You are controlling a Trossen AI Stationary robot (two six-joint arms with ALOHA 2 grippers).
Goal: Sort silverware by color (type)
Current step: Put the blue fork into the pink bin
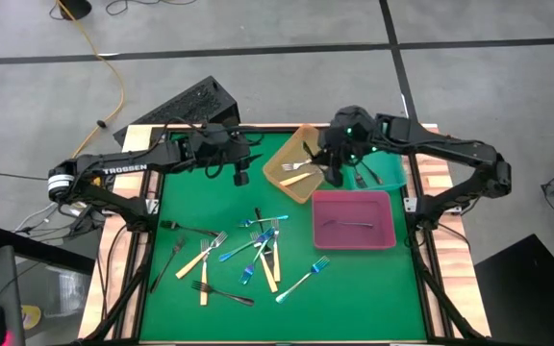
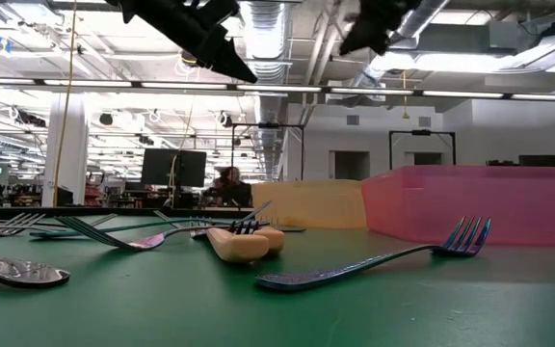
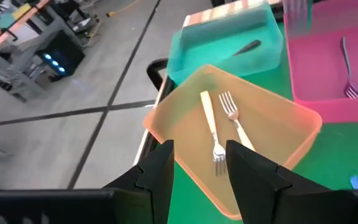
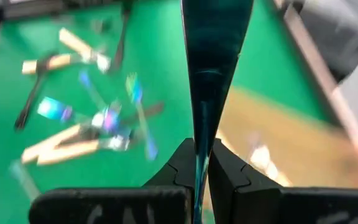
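An iridescent blue-teal fork [image 4: 211, 68] stood lengthwise, pinched in the right gripper [image 4: 202, 163] above the orange tray [image 1: 294, 162]; left gripper [image 3: 199, 163] fingers parted, empty.

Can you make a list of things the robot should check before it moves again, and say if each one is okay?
1. Right gripper has a fork: ok, its fingers pinch a blue-teal fork.
2. Left gripper free: ok, fingers open, nothing between them.
3. Orange tray holds only cream forks: ok, two in it.
4. Pink tray sorted: ok, one dark fork alone.
5. Teal tray ready for the blue-teal fork: cannot tell, two dark pieces show inside.
6. Sorting finished: not ok, many forks are scattered on the green mat.
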